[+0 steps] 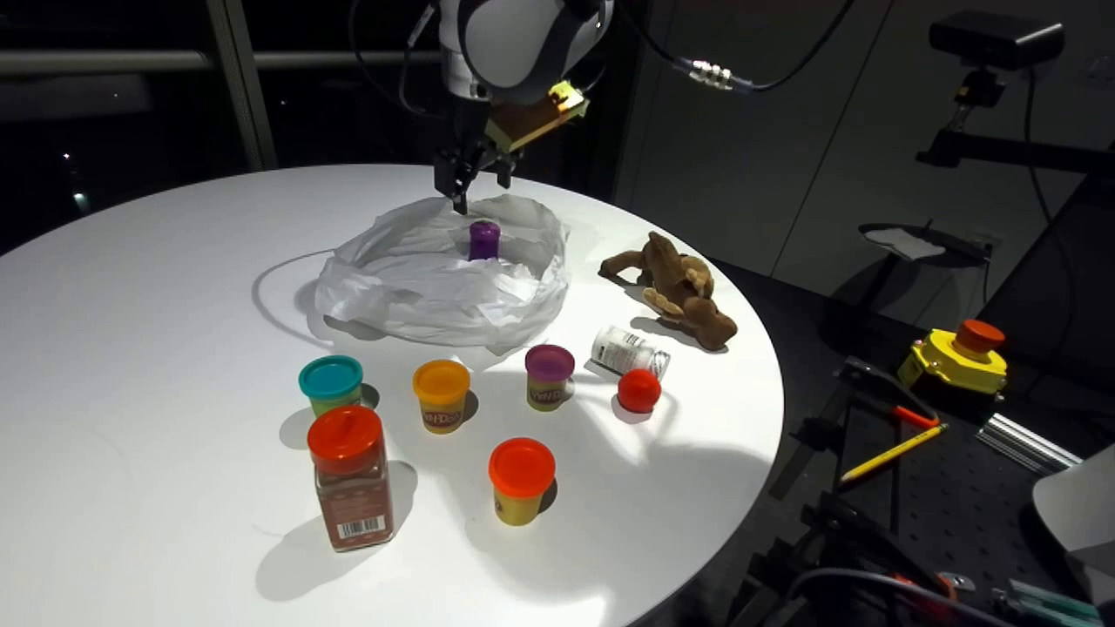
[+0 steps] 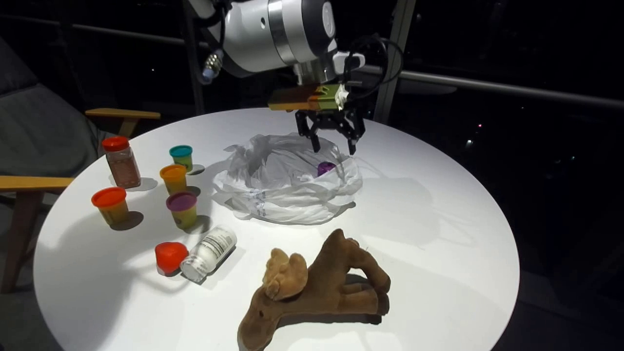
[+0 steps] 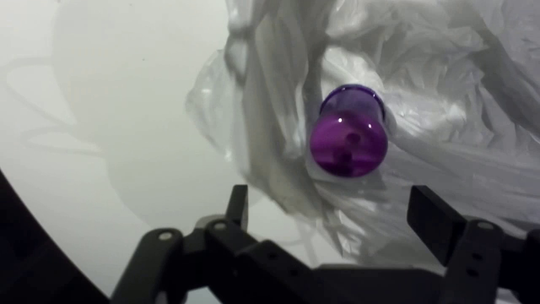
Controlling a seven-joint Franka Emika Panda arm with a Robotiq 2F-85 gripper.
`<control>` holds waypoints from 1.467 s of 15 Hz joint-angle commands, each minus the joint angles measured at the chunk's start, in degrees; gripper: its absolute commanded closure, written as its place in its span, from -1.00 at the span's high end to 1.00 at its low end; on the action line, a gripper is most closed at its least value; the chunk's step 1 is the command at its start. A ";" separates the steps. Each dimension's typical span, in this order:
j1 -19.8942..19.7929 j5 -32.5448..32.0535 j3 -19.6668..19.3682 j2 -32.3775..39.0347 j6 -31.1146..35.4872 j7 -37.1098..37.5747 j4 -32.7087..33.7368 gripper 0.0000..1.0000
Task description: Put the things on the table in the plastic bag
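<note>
Red-lidded clear jar point(image 1: 355, 505) with brown contents stands nearest in an exterior view, then orange-lidded yellow tub point(image 1: 442, 399), then brown plush moose point(image 1: 675, 277), all on round white table point(image 1: 174, 418). Translucent purple object point(image 1: 484, 240) sits inside crinkled whitish plastic bag point(image 1: 418, 312). Black two-fingered gripper point(image 1: 483, 194) hangs over bag's far edge, jaws spread, released.

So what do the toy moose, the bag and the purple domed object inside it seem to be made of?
Toy moose: most likely plush fabric, matte brown, with soft-looking rounded limbs and no glints.
Bag: thin plastic film, whitish and partly see-through; its sharp crinkles catch the light.
Purple domed object: probably hard plastic, possibly glass; glossy and translucent, with crisp bright spots on the dome.
</note>
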 commanded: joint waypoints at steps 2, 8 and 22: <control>0.86 -1.13 1.04 -16.17 1.49 -3.45 -13.89 1.00; 2.23 -0.32 7.22 -31.85 -3.31 -4.53 -30.98 1.00; 4.21 0.35 13.99 -32.14 12.65 0.80 -49.02 1.00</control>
